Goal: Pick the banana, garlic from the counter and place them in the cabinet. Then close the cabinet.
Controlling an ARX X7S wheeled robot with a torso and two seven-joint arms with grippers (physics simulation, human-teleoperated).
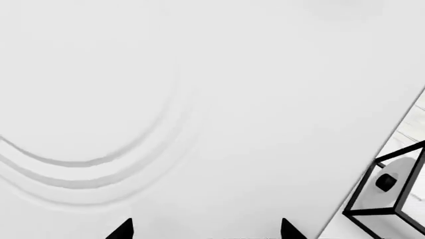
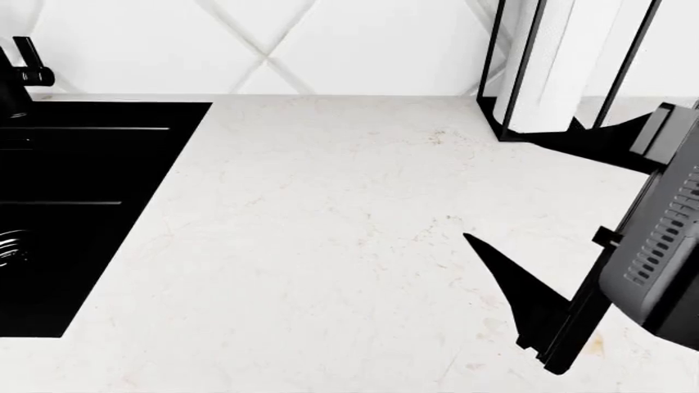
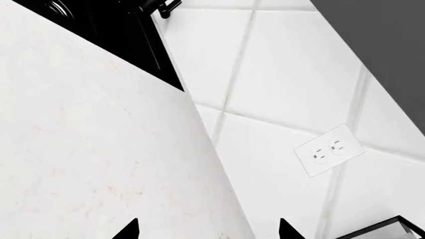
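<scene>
A: What was seen nearest in the head view?

B: The right gripper (image 2: 513,286) was seen at the near right above the counter (image 2: 327,246); in its wrist view, two black fingertips (image 3: 126,230) were shown spread apart with nothing between them.

A: And the left gripper (image 1: 206,230)?

B: Its tips were shown apart, facing a white panel (image 1: 199,99) with curved grooves.

A: Were the banana and garlic located?

B: Neither was shown in any view. Farther off, a black sink (image 2: 77,205) was seen at the left and a paper-towel roll (image 2: 546,65) in a black frame at the far right, before the tiled wall (image 2: 273,41).
</scene>
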